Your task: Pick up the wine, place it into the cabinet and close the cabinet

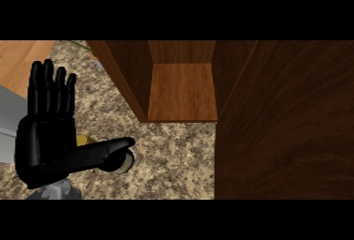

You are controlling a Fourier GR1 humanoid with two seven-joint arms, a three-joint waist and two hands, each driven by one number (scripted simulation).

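Observation:
My left hand (48, 140) shows at the left of the head view, fingers straight and pointing up, thumb stretched out to the right. Below the thumb's tip a round pale and dark shape (124, 164) peeks out, apparently the top of the wine bottle; a small yellow bit (86, 139) shows beside the palm. Most of the bottle is hidden by the hand. The wooden cabinet (183, 91) stands open at the upper middle, with nothing on its brown shelf. Its dark door (283, 122) swings out toward me and fills the right side. My right hand is out of the picture.
A speckled stone counter (173, 159) lies between the hand and the cabinet. A grey surface (8, 112) runs along the left edge, with wooden flooring (21, 58) at the top left. A small green bit (81, 46) shows near the cabinet's top left.

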